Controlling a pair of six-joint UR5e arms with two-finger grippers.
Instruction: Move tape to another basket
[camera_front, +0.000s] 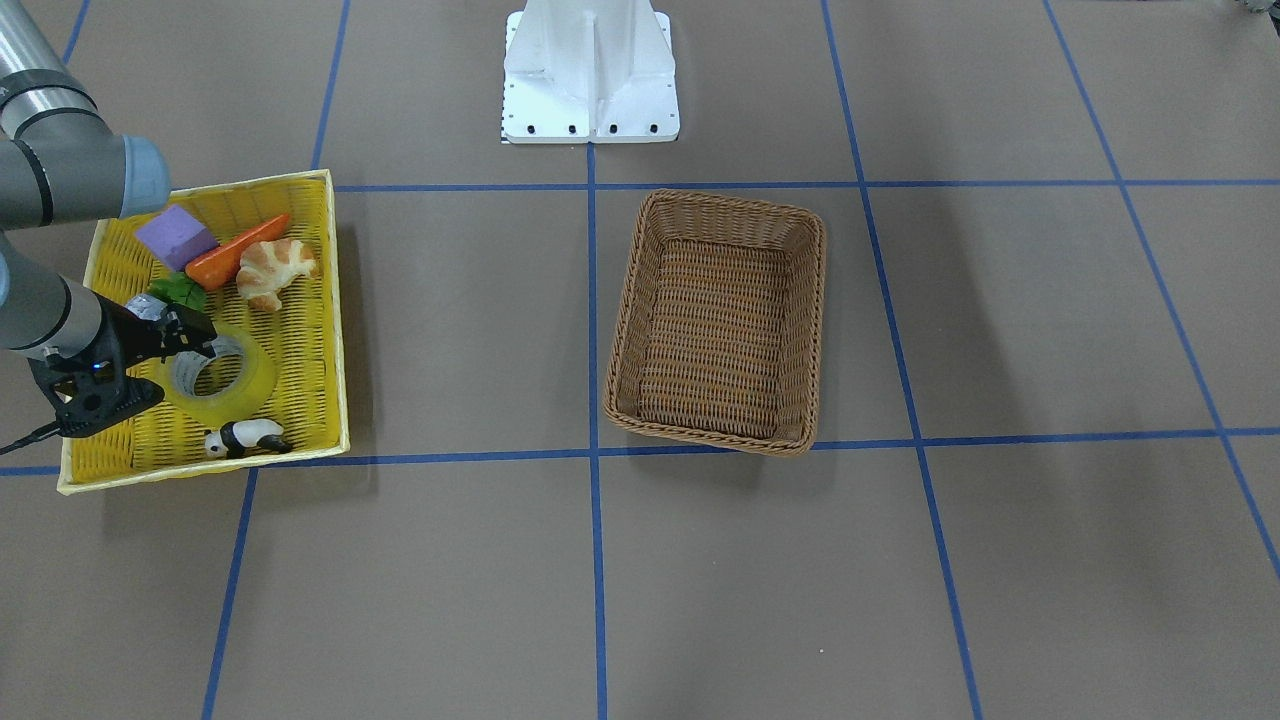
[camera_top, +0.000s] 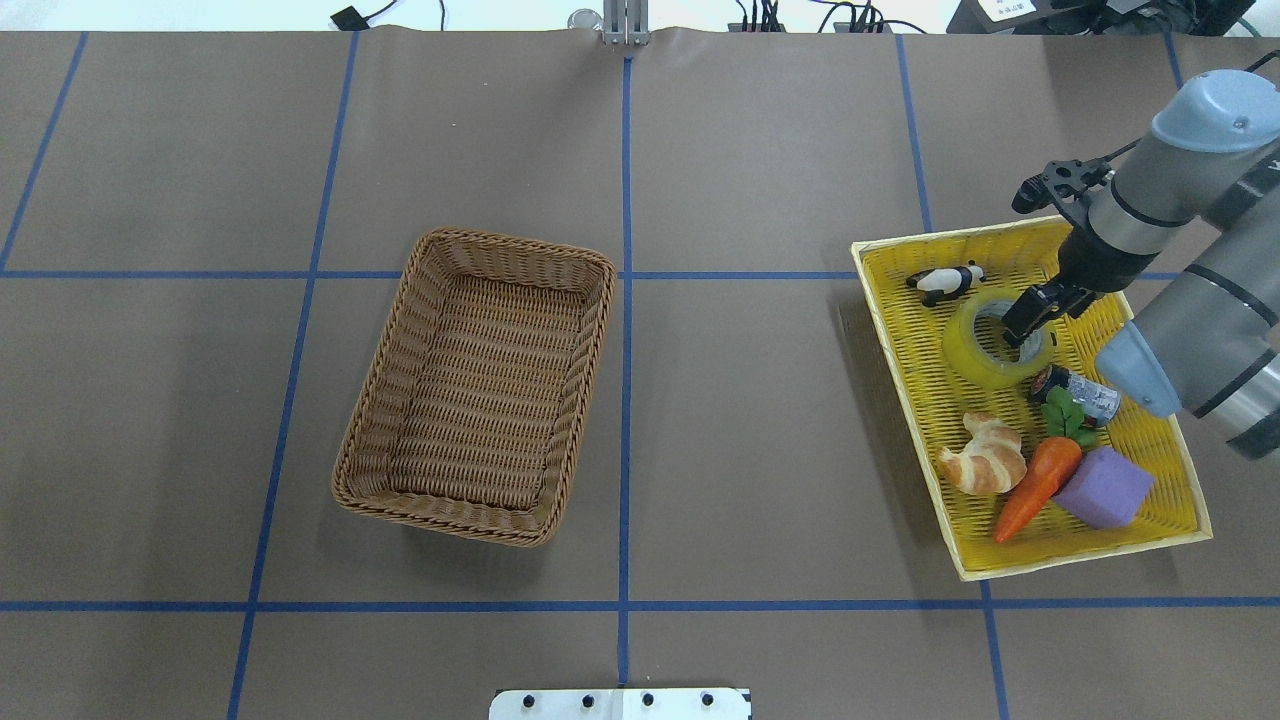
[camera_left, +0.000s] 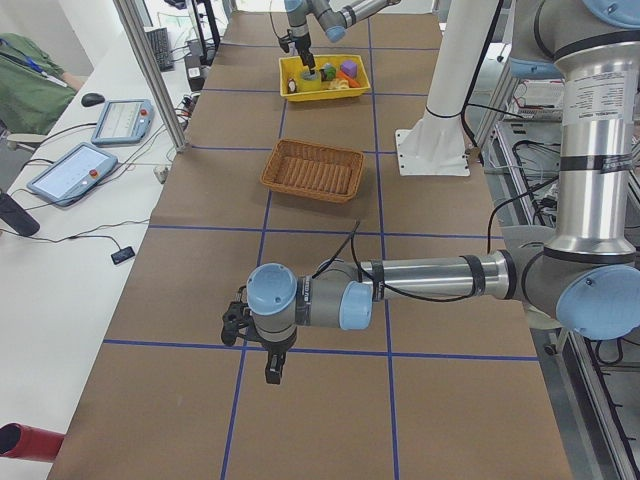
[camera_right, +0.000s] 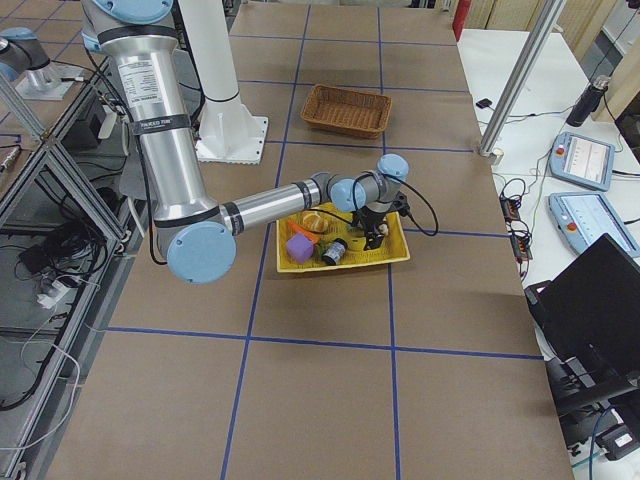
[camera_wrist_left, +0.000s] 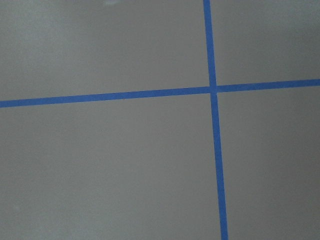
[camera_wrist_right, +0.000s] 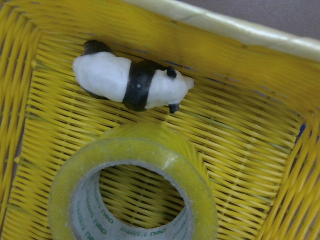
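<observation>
The tape (camera_front: 252, 382) lies flat in the yellow tray (camera_front: 300, 370), a wide yellowish roll with a white printed core. It also shows in the overhead view (camera_top: 975, 352) and fills the bottom of the right wrist view (camera_wrist_right: 135, 150). My right gripper (camera_front: 195, 337) hangs low over the roll's far side (camera_top: 1022, 330). It looks open, with one finger over the core hole. The brown wicker basket (camera_top: 510, 245) stands empty at mid-table (camera_front: 735, 200). My left gripper (camera_left: 272, 372) hovers over bare table far from both. I cannot tell whether it is open or shut.
The yellow tray (camera_top: 915, 370) also holds a panda figure (camera_top: 945, 282) beside the tape, a croissant (camera_top: 985, 462), a carrot (camera_top: 1035, 485), a purple block (camera_top: 1105, 487) and a small silver cylinder (camera_top: 1085, 392). The robot's white base (camera_front: 590, 70) stands behind the brown basket.
</observation>
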